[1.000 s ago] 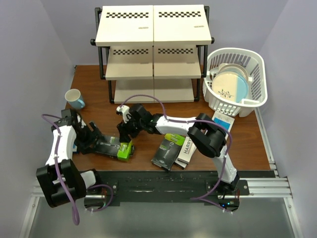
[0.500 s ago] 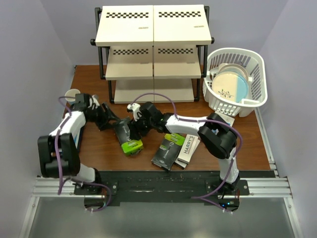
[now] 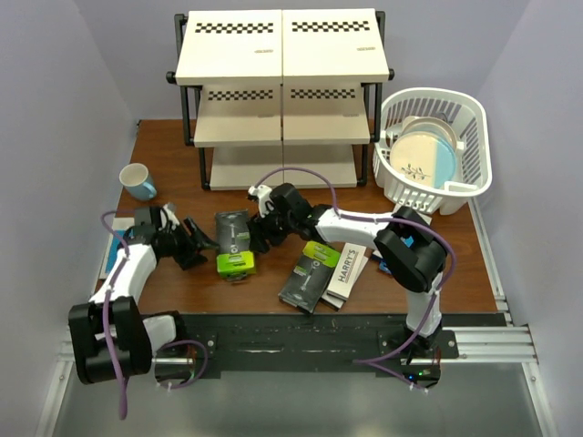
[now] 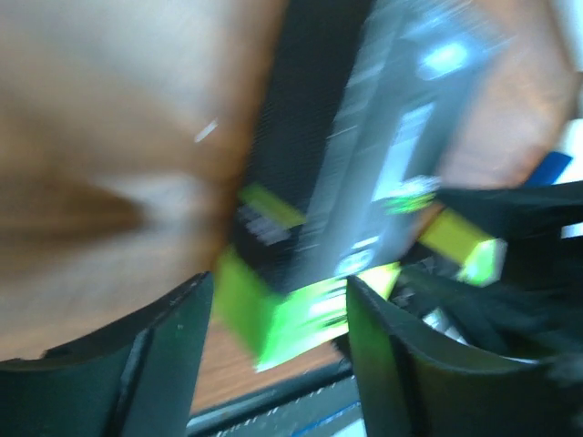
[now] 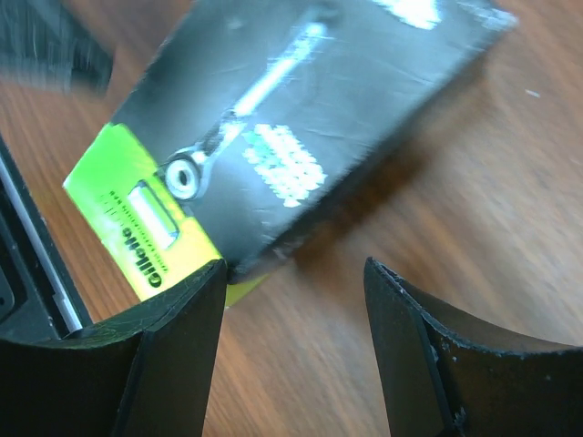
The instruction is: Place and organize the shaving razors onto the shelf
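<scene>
A black razor box with a lime-green end [image 3: 234, 244] lies flat on the table in front of the shelf [image 3: 282, 91]. My left gripper [image 3: 202, 244] is open just left of it; the blurred left wrist view shows the box [image 4: 346, 182] with its green end in the gap of the left gripper [image 4: 278, 364]. My right gripper [image 3: 259, 237] is open just right of the box. In the right wrist view the box [image 5: 301, 118] lies ahead of the right gripper [image 5: 291, 355], with bare wood in its gap. A second black-and-green box [image 3: 310, 273] and a white HARRY'S box [image 3: 344, 273] lie near the front.
A white basket [image 3: 474, 137] holding a white-and-blue plate [image 3: 424, 159] stands at the right. A blue cup [image 3: 137, 180] sits at the left. A blue-and-white box [image 3: 412, 221] lies under the right arm; something blue [image 3: 111, 255] shows under the left arm.
The black-and-green box moved a little back between the grippers and now lies flat. The right gripper backed off to its right; the left gripper stands at its left.
</scene>
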### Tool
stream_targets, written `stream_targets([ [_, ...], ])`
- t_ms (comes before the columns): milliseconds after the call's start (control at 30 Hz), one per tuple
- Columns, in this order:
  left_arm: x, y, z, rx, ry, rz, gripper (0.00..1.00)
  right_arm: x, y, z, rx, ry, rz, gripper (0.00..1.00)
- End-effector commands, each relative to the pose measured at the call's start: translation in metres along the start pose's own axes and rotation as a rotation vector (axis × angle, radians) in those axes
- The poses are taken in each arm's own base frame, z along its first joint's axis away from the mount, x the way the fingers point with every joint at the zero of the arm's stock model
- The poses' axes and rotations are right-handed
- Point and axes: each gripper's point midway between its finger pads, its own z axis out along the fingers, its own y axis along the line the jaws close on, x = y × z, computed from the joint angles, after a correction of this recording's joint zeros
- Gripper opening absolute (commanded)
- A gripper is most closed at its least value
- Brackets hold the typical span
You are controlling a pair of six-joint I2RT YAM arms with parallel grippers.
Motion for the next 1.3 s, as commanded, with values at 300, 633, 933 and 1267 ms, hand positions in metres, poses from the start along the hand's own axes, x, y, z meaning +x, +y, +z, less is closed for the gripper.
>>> stream_targets([
  [300,0.062,0.007,0.013,0.153,0.156,-0.038,0.54,-0.008,0.002,-0.01,-0.061,-0.041,0.167,0.63],
  [633,-0.069,-0.054,0.047,0.318,-0.149,0.102,0.33,-0.024,-0.001,-0.001,-0.054,-0.062,0.137,0.58],
  [933,-0.08,-0.061,0.035,0.237,-0.084,0.113,0.59,-0.036,-0.01,0.003,-0.03,-0.094,0.108,0.56],
  [1267,0.009,-0.015,0.022,0.196,0.014,0.013,0.62,-0.045,0.005,0.019,-0.105,-0.106,0.178,0.54],
])
